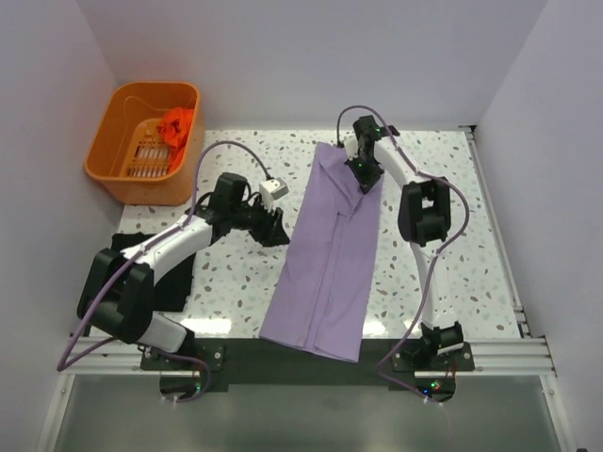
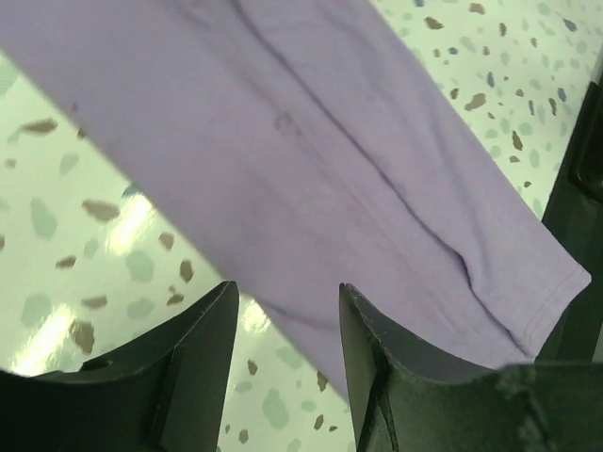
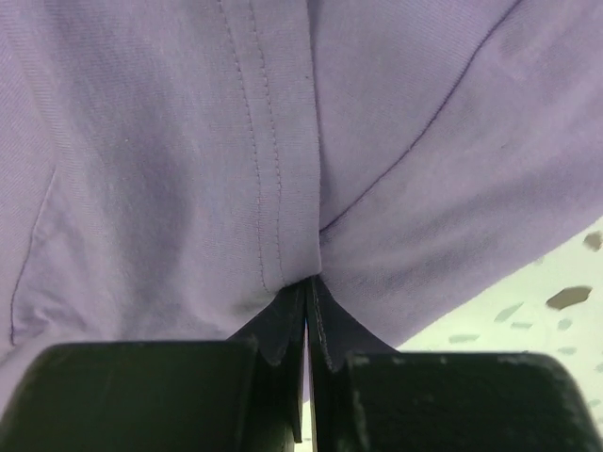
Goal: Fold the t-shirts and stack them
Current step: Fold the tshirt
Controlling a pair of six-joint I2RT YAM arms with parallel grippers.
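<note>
Two grippers, two different states. Right gripper [image 3: 306,282] is clenched on a fold of the purple shirt [image 3: 188,141] at its far end, right by a stitched hem. Left gripper [image 2: 287,292] has its fingers apart and holds nothing. It hovers above the shirt's left edge, about halfway along, with cloth showing between the fingers.

The shirt lies as a long strip down the middle of the table [image 1: 452,207]. Its near end hangs over the front edge, I think, though that's hard to judge from above.

What could go wrong: the right pinch looks like it only has the tip of a fold. A quick pull could slip it free, or lift one layer and drag the fold open. If the left one closes where it is, it will catch nothing. That overhang could also help the whole thing slide off.

Containers: one basket [image 1: 104,141] at the far left corner, red shirt [image 1: 176,122] bunched inside. Black shirt [image 1: 177,287] lies on the table's left side.
</note>
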